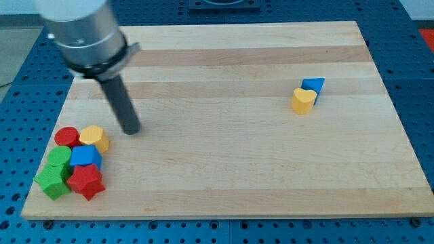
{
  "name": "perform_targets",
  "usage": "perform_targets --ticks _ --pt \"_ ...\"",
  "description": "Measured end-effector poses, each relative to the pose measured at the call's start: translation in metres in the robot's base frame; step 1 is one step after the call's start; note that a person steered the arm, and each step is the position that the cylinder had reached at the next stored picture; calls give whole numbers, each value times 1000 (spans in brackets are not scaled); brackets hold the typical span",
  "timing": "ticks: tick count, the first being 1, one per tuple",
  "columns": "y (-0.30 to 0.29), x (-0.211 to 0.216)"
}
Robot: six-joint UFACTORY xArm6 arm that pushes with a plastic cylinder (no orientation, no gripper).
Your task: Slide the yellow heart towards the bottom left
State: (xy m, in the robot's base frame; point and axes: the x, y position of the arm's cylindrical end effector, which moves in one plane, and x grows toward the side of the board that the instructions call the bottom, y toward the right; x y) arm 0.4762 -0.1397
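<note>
The yellow heart lies on the wooden board at the view's right, touching a blue triangle just above and to its right. My tip rests on the board at the view's left, far from the heart. It stands just above and to the right of a cluster of blocks, close to a yellow block.
The cluster at the view's bottom left holds a red cylinder, a blue block, a green cylinder, a green star and a red star. A blue perforated table surrounds the board.
</note>
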Motion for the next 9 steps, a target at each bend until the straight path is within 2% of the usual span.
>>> perform_targets --ticks 3,4,5,6,7,8,9 --pt "313 -4" --pt "332 -44" --pt "301 -69" --pt "240 -64" --pt "212 -18" --pt "211 -7" --pt "213 -39"
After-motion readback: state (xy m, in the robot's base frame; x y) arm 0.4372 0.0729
